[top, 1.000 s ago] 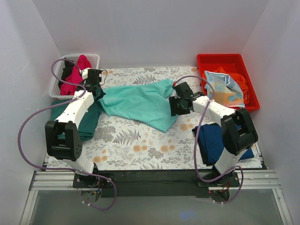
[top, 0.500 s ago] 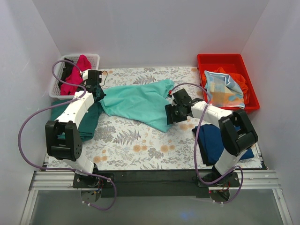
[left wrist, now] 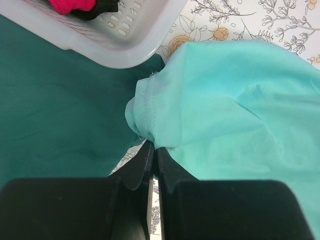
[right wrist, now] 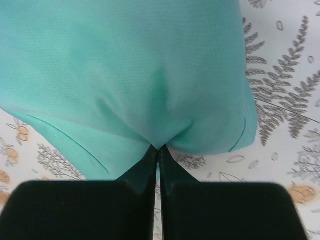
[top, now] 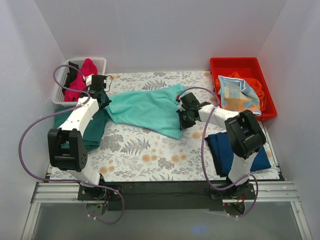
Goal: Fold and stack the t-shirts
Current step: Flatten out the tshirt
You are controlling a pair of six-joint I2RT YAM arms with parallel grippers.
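Two pincers: left gripper (left wrist: 152, 150) and right gripper (right wrist: 159, 149) were pinched shut on the mint t-shirt (top: 145, 107).
Done: navy t-shirt (top: 220, 150) was judged folded.
Undone: mint fold; magenta t-shirt (top: 89, 66) was seen bundled in the basket (top: 101, 60).

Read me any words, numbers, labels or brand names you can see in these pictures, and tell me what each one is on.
None: no word, number, label or brand can be read in any view.
The mint t-shirt is plain, with no tag showing.
The table cover bears only flowers and ferns.
The patterned cloth in the red bin shows colour blocks, no letters.
The white basket carries no marking.
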